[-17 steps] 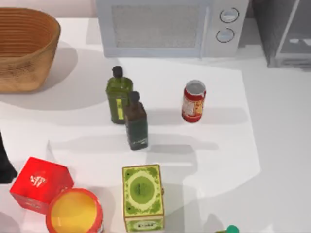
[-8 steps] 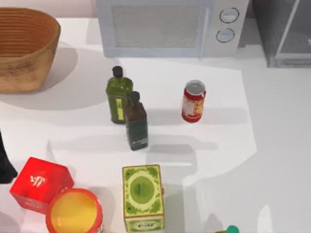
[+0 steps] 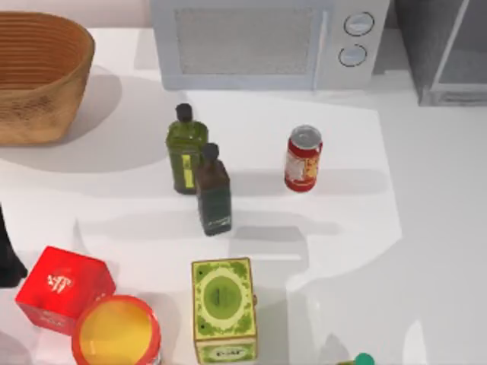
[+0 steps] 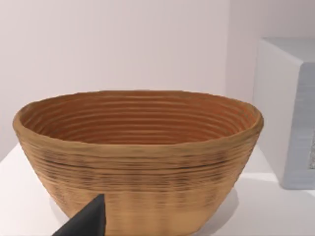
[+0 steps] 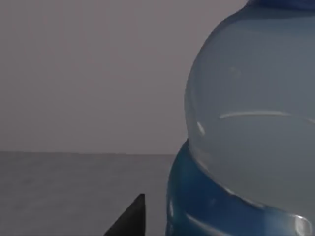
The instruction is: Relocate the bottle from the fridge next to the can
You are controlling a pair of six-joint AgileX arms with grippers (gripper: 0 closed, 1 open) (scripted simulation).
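Clearly the job is at an early stage, judging by how things lie. At the top view's far right corner stands the grey metal-framed fridge with its pale glassy door [image 3: 445,53], beside the white microwave with two round knobs [image 3: 266,42]. The woven brown basket [image 3: 38,76] sits at the far left; the left wrist view looks straight at it [image 4: 138,162], so the left arm is judged parked near the left edge, and whether its fingers are parted or closed cannot be told.

Next in size, the clear plastic water bottle with blue label [image 5: 246,137] looms very close in the right wrist view, against a plain grey backdrop that reads as the fridge's interior. So the right arm appears to be reaching for it there. One dark fingertip [image 5: 130,219] lies just beside the bottle; whether the jaws are spread or clamped cannot be told, and no firm hold can be confirmed.

Smallest, the red cylindrical can with silver top [image 3: 303,158] stands mid-table, with bare surface to its right. Securing, lifting out, carrying and setting down beside it all seem left to do.
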